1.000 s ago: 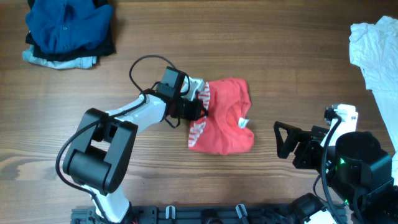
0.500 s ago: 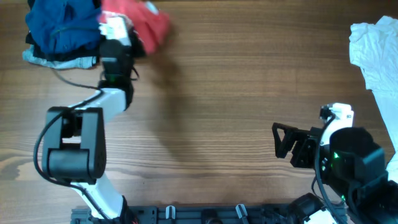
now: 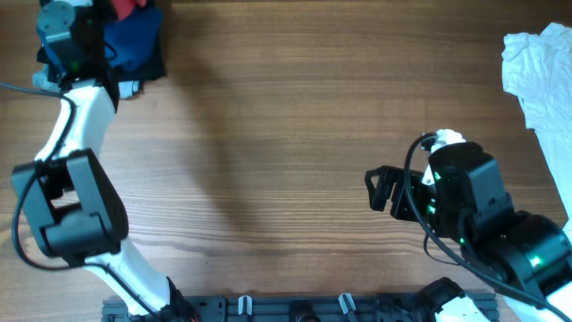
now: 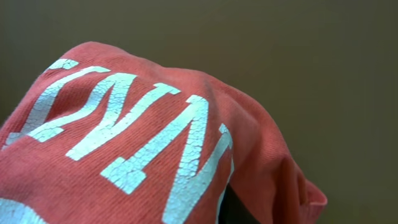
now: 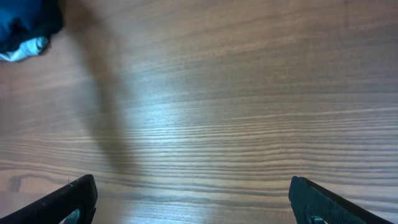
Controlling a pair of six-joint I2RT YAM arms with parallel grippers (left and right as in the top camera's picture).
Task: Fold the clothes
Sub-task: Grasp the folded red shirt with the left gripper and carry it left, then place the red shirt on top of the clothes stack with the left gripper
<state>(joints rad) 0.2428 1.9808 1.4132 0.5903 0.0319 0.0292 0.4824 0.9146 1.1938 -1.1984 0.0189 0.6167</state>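
Where the table (image 3: 286,134) carries the blue pile (image 3: 134,46) at its far-left corner, the shirt (image 3: 130,7) sits over it; lower it flat. Your left claw (image 3: 96,20) grips it; right claw (image 3: 382,190) gapes empty.

LEFT CORNER, NOW: The red T-shirt (image 3: 128,7), a second ago lying crumpled at the middle of the table (image 3: 295,116), has been carried to the far left corner. Only a scrap of it shows at the top edge of the overhead view, above the pile of blue clothes (image 3: 134,45). The left arm (image 3: 76,116) has swung out from the centre to reach that corner. The right arm (image 3: 465,188) has turned and shifted inward, its tool (image 3: 386,190) now nearer the table's middle.
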